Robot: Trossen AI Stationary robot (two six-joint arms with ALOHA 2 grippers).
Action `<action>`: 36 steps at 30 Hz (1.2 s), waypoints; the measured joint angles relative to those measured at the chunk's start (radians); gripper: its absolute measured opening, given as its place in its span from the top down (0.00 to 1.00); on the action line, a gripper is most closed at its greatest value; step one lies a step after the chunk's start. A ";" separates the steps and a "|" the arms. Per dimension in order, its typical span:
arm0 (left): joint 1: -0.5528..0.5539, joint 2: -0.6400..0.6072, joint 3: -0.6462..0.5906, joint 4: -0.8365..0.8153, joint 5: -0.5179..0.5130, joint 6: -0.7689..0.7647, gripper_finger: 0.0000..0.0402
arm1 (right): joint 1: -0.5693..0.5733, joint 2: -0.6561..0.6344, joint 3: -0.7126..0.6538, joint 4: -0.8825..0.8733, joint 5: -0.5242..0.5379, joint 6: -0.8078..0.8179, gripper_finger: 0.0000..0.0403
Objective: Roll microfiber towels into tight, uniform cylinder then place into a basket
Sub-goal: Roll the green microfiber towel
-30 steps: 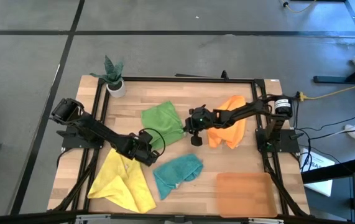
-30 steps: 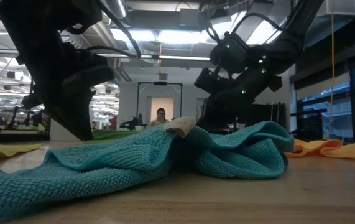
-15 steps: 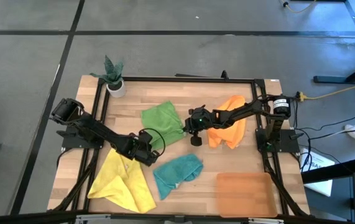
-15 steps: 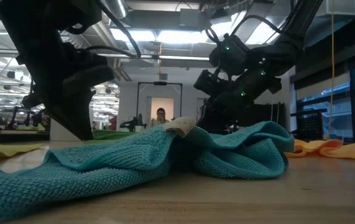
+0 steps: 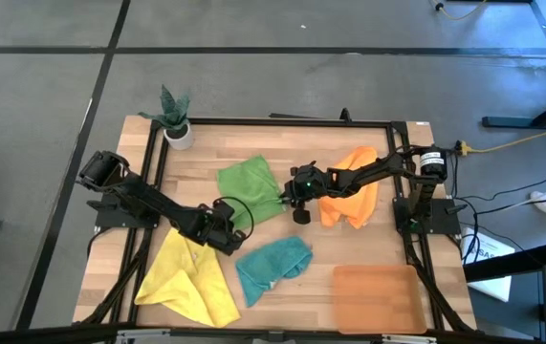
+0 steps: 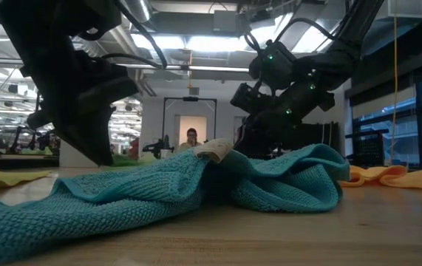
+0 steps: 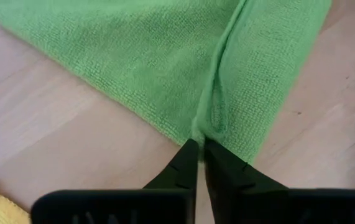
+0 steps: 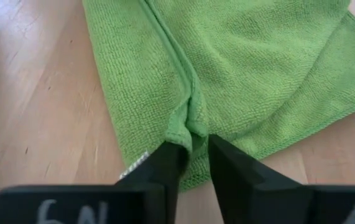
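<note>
On the left of the table, the yellow towel lies crumpled near the front edge. Just right of it and farther back, the left pincer is closed on the near edge of the green towel, its tips pressed together around a small pleat of cloth. A small plant pot stands at the far left corner, well clear of the work.

The green towel lies loosely spread in the middle of the table, not yet flattened or rolled. The teal towel is bunched in front of it. On the green towel's right edge the right pincer has opened a little around a fold of the hem.

Over the last second almost nothing has moved: both arms sit where they were and the towel has the same shape, with only a slight shift of the left arm in the low view. I judge the right grip is now loosening, so the arms do not seem ready to lift or stretch the towel flat.

Farther right, the orange towel lies heaped. The basket sits at the near right corner with nothing in it, so no roll is finished.
</note>
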 joint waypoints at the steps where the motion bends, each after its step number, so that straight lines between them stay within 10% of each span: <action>1: 0.000 0.000 0.000 0.000 -0.002 0.010 0.93 | 0.000 0.000 0.000 0.000 0.000 0.011 0.74; 10: 0.033 0.002 0.000 -0.007 -0.003 0.019 0.79 | 0.000 0.000 0.000 0.002 0.000 0.012 0.65; 36: -0.016 -0.144 0.000 -0.070 -0.011 0.174 0.79 | 0.018 -0.035 0.119 -0.206 0.033 -0.111 0.64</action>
